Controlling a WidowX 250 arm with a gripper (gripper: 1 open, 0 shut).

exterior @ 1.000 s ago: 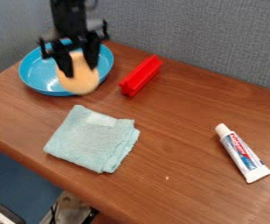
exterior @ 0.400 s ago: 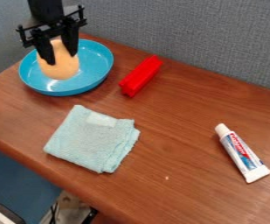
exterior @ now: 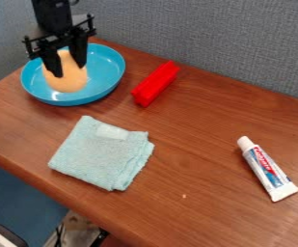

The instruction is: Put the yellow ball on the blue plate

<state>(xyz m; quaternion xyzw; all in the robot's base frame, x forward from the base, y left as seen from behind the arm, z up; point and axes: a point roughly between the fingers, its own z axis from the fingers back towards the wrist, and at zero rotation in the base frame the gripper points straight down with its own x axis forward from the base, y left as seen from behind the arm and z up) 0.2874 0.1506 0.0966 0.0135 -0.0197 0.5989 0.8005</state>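
Yellow ball in blue plate, fingers gripping.

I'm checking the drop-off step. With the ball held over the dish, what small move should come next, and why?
Probably lower the ball a little further, then open the gripper and let go. The yellow ball sits between the fingers, already inside the rim of the blue plate and still held a little above its floor. Releasing lower down should leave it on the plate; then lift straight up.
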